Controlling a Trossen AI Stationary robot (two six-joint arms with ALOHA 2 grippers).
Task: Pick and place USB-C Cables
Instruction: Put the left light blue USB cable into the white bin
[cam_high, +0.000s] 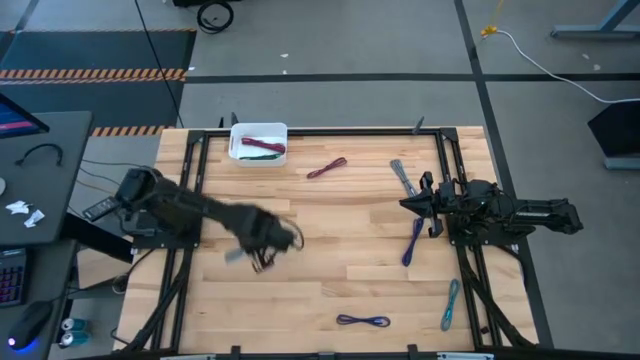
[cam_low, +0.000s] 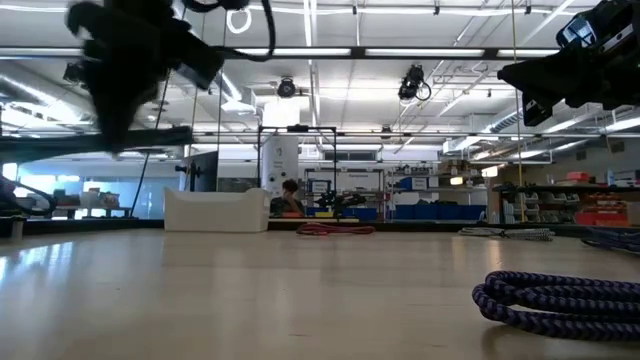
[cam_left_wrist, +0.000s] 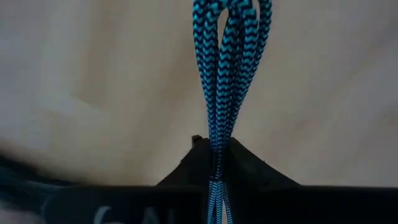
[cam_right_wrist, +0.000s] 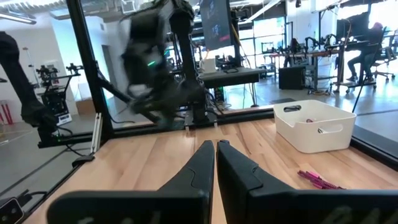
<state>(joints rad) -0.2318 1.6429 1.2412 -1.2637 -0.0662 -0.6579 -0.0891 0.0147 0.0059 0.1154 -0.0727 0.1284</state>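
Note:
My left gripper (cam_high: 262, 243) hangs high over the table's left middle, blurred, and is shut on a teal cable bundle (cam_left_wrist: 229, 68) with a black zigzag weave. In the low view it shows at upper left (cam_low: 130, 70). My right gripper (cam_high: 413, 205) waits shut above the table's right side, its fingers (cam_right_wrist: 215, 155) together and holding nothing. A white bin (cam_high: 258, 143) at the far edge holds a maroon and a green cable. On the wood lie a maroon cable (cam_high: 326, 168), a grey one (cam_high: 403, 177), two purple ones (cam_high: 413, 243) (cam_high: 362, 320) and a light blue one (cam_high: 451, 305). My left gripper pinches the teal bundle between its two fingers near one end (cam_left_wrist: 216, 163). Several strands pass side by side through the fingers. The bundle runs out along the fingers, its looped end (cam_left_wrist: 231, 18) ahead of the tips. It is lifted clear of the table.
Black frame rails (cam_high: 190, 230) run along the table's left and right sides (cam_high: 470, 270). The near purple cable (cam_low: 560, 295) lies close to the low camera. Bare wood (cam_high: 340, 230) spreads between the two arms. A desk with a keyboard (cam_high: 12, 275) stands left of the table.

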